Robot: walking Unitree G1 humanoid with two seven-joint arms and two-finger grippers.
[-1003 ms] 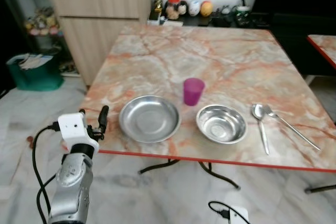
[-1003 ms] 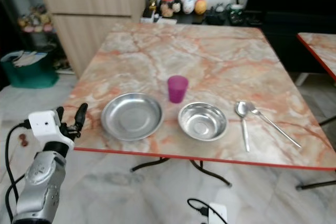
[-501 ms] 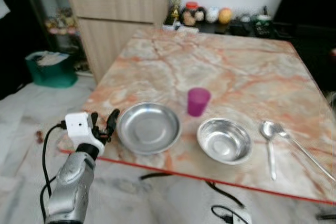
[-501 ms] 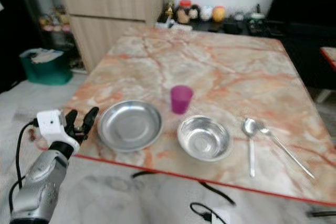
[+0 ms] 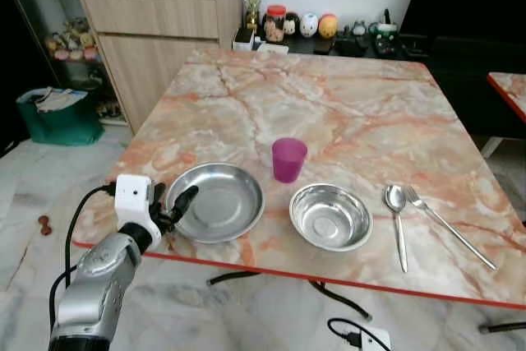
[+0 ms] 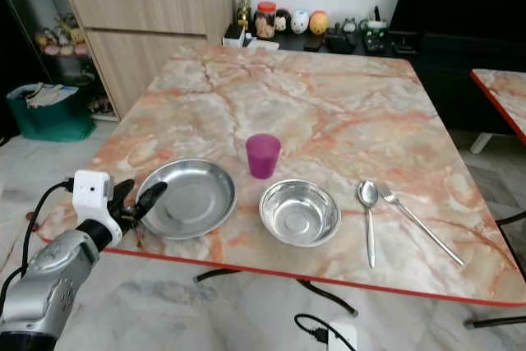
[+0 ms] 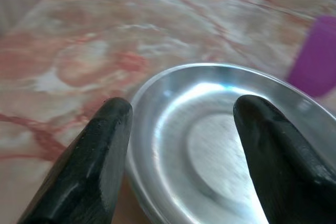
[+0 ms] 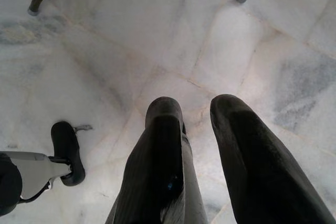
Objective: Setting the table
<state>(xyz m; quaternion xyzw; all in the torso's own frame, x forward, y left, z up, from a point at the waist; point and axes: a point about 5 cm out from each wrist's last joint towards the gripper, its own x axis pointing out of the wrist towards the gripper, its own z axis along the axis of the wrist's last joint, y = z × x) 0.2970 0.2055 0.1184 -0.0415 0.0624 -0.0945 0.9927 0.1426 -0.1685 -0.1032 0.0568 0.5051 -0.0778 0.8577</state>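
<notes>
Jaws spread wide and holding nothing, the left gripper [image 5: 171, 207] sits at the near left edge of the marble table [image 5: 345, 104], its two black fingers [image 7: 89, 166] straddling the near rim of the steel plate [image 5: 215, 201]; whether they touch the rim cannot be told. Just beyond the plate stands a purple cup [image 5: 288, 159], with a steel bowl [image 5: 330, 216] beside the plate, then a spoon [image 5: 398, 209] and fork [image 5: 448, 226]. The right gripper [image 8: 197, 116] hangs over the tiled floor [image 8: 131, 40], fingers slightly apart and empty.
</notes>
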